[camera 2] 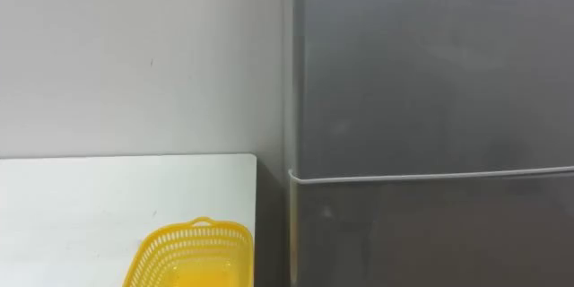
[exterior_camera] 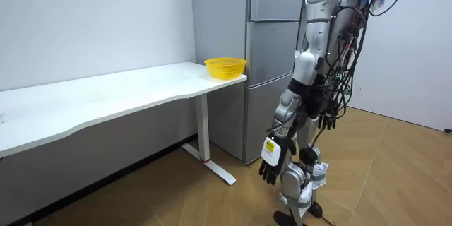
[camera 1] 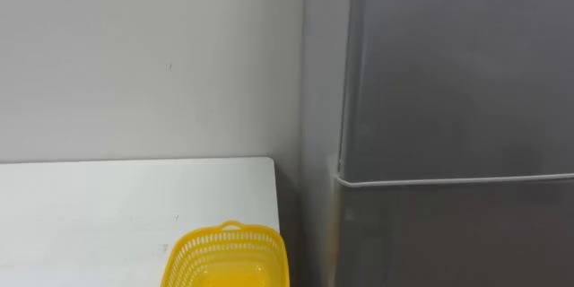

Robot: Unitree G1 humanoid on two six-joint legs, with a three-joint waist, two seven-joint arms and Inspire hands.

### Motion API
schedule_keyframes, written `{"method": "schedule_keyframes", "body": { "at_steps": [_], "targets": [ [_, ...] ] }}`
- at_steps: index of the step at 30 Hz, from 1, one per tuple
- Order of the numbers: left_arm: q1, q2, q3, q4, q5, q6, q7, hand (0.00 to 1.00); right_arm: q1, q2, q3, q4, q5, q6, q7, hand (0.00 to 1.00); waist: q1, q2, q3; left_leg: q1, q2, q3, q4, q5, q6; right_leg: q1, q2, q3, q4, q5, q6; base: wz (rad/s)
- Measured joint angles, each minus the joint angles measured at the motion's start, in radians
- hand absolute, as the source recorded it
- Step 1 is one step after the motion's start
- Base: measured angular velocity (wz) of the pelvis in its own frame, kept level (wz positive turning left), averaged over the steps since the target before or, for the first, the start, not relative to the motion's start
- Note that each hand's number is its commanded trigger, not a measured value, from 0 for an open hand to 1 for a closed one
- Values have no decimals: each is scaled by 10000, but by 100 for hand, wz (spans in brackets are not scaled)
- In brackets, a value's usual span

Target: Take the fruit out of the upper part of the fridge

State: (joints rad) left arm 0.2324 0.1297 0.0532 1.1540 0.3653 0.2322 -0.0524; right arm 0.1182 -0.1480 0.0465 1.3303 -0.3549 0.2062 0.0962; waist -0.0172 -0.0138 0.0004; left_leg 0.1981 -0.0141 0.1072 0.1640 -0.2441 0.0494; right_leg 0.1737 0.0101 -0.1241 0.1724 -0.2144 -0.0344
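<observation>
Standing upright, grey fridge [exterior_camera: 272, 63], upper door [camera 1: 466, 63] seemingly shut, yellow basket [camera 1: 226, 256] alongside.

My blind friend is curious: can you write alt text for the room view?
A humanoid robot stands facing a tall grey fridge with its doors shut, its left hand and right hand hanging open at its sides. On the room view's left, a yellow basket sits on the end of a white table beside the fridge.

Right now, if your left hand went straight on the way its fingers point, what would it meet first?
The left hand hangs pointing down, so it would likely meet the wooden floor first.
</observation>
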Motion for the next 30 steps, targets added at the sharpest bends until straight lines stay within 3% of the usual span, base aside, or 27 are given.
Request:
{"method": "schedule_keyframes", "body": {
  "at_steps": [22, 30],
  "targets": [
    [-2, -3, 3, 2, -24, 21, 37, 0, 19, 1, 9, -3, 13, 15, -231, 0, -6, 4, -2, 5, -1, 0, -2, 0, 0, 10, 1, 6, 0, 0, 0, 0],
    [44, -51, 275, -19, -1416, -11, 590, 0, 42, 51, -104, -54, 31, 22, -289, 0, -34, 5, -4, -92, -7, -42, 33, -5, 3, -22, -45, -151, -18, -6, 5, 2]
  ]
}}
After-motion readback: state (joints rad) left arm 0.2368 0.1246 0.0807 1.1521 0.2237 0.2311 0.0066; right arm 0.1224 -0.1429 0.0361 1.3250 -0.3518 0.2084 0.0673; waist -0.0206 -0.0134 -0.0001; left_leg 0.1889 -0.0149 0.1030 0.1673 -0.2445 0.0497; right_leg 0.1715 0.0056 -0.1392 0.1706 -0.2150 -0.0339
